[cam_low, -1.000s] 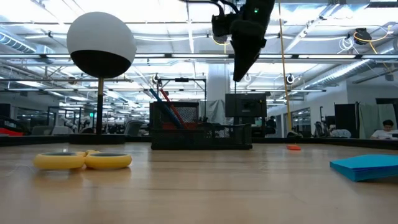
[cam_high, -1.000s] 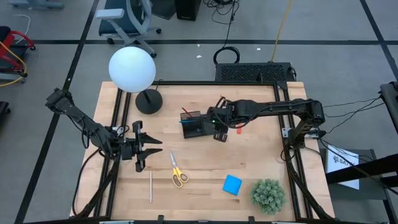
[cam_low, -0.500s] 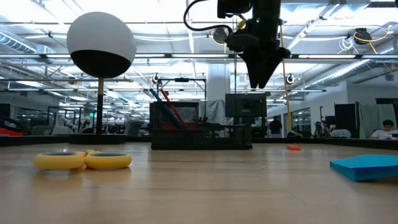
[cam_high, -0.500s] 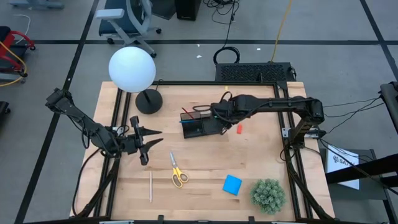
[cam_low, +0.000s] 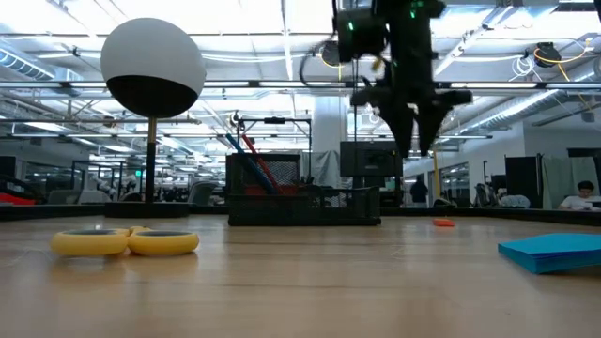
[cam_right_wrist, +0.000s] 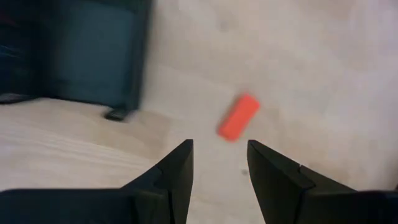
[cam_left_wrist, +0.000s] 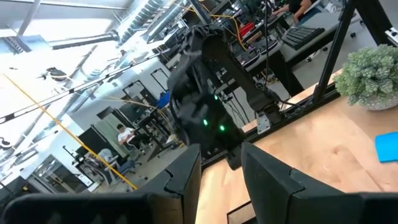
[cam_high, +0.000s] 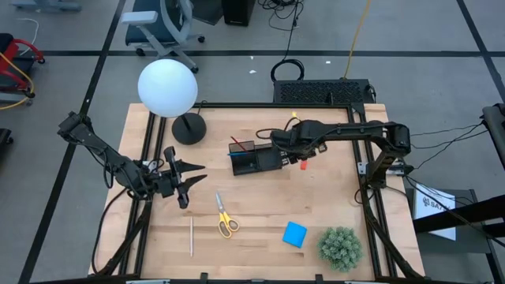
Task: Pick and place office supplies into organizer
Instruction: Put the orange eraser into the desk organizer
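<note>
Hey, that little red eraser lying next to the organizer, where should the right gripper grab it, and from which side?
Grip the red eraser across its short width, at mid-length, coming straight down from above. It is a small oblong block lying flat and diagonal on the table, apart from the organizer. The right gripper, open above it, would likely need to turn so that its fingers close on the long sides.

Dark jointed arms; tapered black fingers (cam_right_wrist: 177, 171)

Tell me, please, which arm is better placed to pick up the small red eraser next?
The right. Its gripper hangs open just above the red eraser beside the organizer; the left gripper waits far off near the table's left edge.
</note>
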